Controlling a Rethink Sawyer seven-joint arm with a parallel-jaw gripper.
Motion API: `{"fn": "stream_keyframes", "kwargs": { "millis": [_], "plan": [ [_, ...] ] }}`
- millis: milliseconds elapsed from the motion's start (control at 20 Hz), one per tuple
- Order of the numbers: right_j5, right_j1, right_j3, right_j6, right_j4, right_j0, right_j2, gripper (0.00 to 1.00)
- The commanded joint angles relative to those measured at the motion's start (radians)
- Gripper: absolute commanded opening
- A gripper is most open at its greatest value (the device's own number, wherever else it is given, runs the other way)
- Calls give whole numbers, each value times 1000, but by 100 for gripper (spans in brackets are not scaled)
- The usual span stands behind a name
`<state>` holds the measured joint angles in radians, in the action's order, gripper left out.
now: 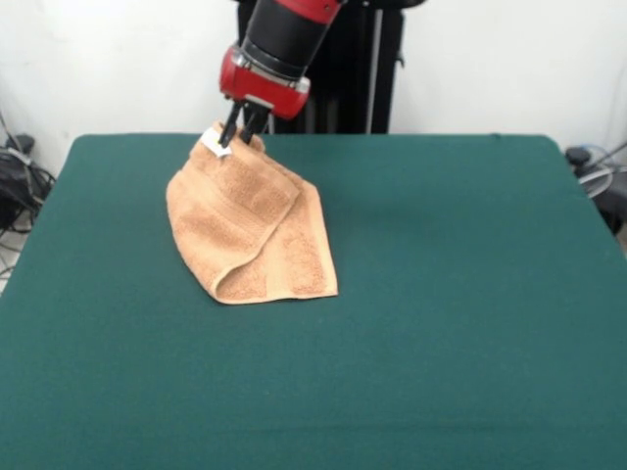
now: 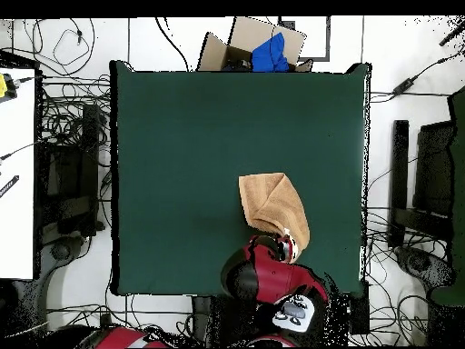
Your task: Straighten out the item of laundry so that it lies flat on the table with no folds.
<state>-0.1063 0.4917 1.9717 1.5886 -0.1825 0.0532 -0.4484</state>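
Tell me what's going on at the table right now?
The Sawyer's gripper is pinching the far corner of the peach towel, near its white tag, and holding that corner raised off the green table. The towel is not flat: it is draped from the gripper and folded over itself, with a layer doubled along its near edge.

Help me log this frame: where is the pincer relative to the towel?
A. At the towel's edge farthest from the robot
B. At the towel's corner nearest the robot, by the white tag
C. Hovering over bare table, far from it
B: the pincer meets the towel at its robot-side corner, beside the white tag.
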Motion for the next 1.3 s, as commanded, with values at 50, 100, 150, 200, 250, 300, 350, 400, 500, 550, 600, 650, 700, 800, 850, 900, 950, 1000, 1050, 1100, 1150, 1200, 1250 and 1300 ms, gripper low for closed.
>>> {"fn": "stream_keyframes", "kwargs": {
  "millis": [50, 100, 150, 200, 250, 300, 350, 400, 500, 550, 600, 650, 700, 800, 850, 900, 950, 1000, 1050, 1100, 1150, 1200, 1250, 1300],
  "plan": [
    [-45, -38, -9, 225, 68, -20, 54, 0],
    [-40, -35, -8, 225, 71, -25, 51, 0],
    [-34, -32, -7, 224, 73, -29, 48, 0],
    [-16, -18, -5, 219, 74, -34, 45, 0],
    [-8, -11, -4, 216, 73, -35, 43, 0],
    [12, 6, -3, 205, 66, -30, 44, 0],
    [23, 16, -5, 197, 61, -24, 45, 0],
    [52, 38, -11, 178, 48, -12, 48, 0],
    [106, 78, -22, 146, 31, 5, 51, 0],
    [124, 91, -25, 136, 27, 9, 50, 0],
    [159, 115, -32, 119, 23, 9, 46, 0],
    [176, 127, -34, 112, 21, 10, 45, 0],
    [210, 148, -42, 98, 19, 10, 42, 0],
    [242, 165, -52, 87, 14, 12, 43, 0],
    [260, 173, -58, 81, 12, 14, 45, 0],
    [276, 180, -64, 77, 9, 15, 44, 0],
    [284, 184, -67, 77, 6, 15, 44, 0],
    [301, 197, -71, 70, 1, 16, 43, 0],
    [313, 205, -75, 66, -4, 19, 45, 0],
    [330, 216, -80, 56, -11, 25, 47, 0],
    [347, 228, -85, 46, -18, 31, 49, 0],
    [361, 239, -91, 35, -25, 38, 52, 0],
    [368, 244, -94, 31, -31, 42, 54, 0],
    [379, 251, -100, 24, -37, 48, 56, 0]
  ]
}}
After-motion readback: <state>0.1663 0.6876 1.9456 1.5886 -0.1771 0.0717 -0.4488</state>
